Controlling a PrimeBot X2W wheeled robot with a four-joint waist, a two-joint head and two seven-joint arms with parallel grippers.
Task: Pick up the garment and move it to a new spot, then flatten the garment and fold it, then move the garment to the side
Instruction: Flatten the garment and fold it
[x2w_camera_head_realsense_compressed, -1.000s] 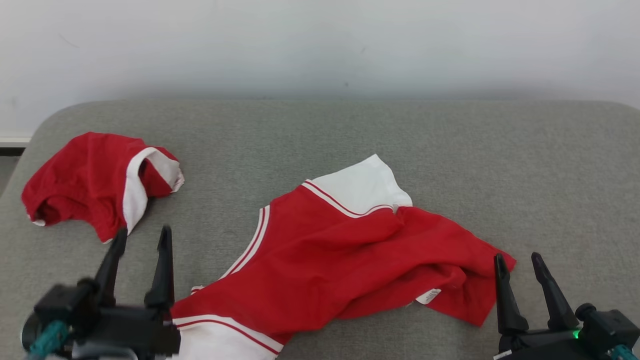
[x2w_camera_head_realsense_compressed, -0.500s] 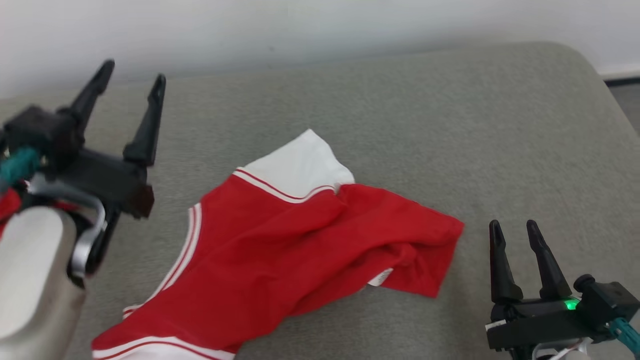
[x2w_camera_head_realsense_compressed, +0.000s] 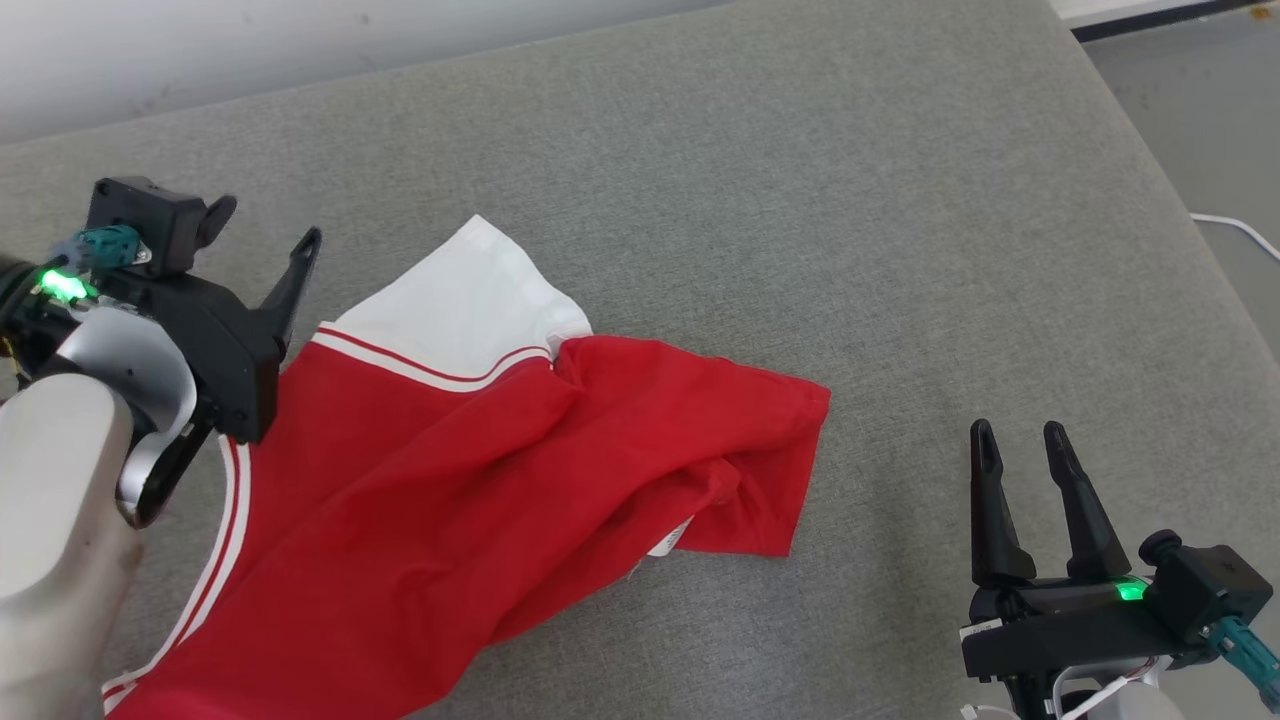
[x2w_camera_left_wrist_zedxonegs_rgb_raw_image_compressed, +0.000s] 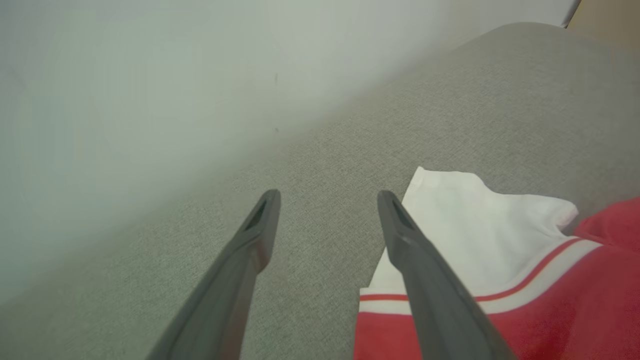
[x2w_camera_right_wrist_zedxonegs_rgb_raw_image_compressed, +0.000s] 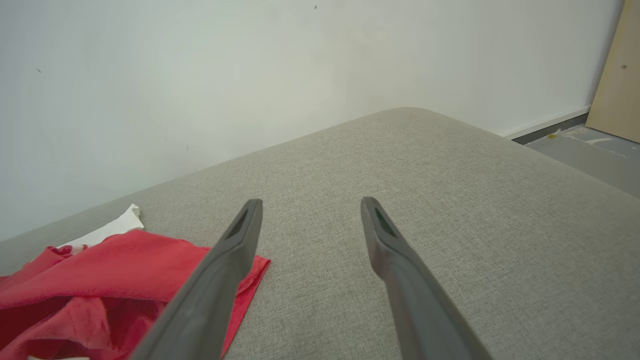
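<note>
Cut off by the head view's bottom edge: lower end of the shirt (x2w_camera_head_realsense_compressed: 480, 470). Hidden there behind the left claw (x2w_camera_left_wrist_zedxonegs_rgb_raw_image_compressed: 327, 200) and its pale forearm (x2w_camera_head_realsense_compressed: 60, 520): the shirt's left edge and one claw finger.

The garment (x2w_camera_head_realsense_compressed: 480, 450) is soft, matt knit cloth, red with a white sleeve and trim and wrinkled in places, while the cushion (x2w_camera_head_realsense_compressed: 800, 200) under it is covered in coarse grey woven fabric with a visible grain. The left gripper (x2w_camera_left_wrist_zedxonegs_rgb_raw_image_compressed: 327, 200) and right gripper (x2w_camera_head_realsense_compressed: 1018, 430) look like smooth, dark matt plastic, and the left forearm (x2w_camera_head_realsense_compressed: 55, 480) has a pale, faintly glossy shell. The wall (x2w_camera_right_wrist_zedxonegs_rgb_raw_image_compressed: 250, 75) is matt white paint, and the board (x2w_camera_right_wrist_zedxonegs_rgb_raw_image_compressed: 617, 75) looks like pale, smooth wood.
</note>
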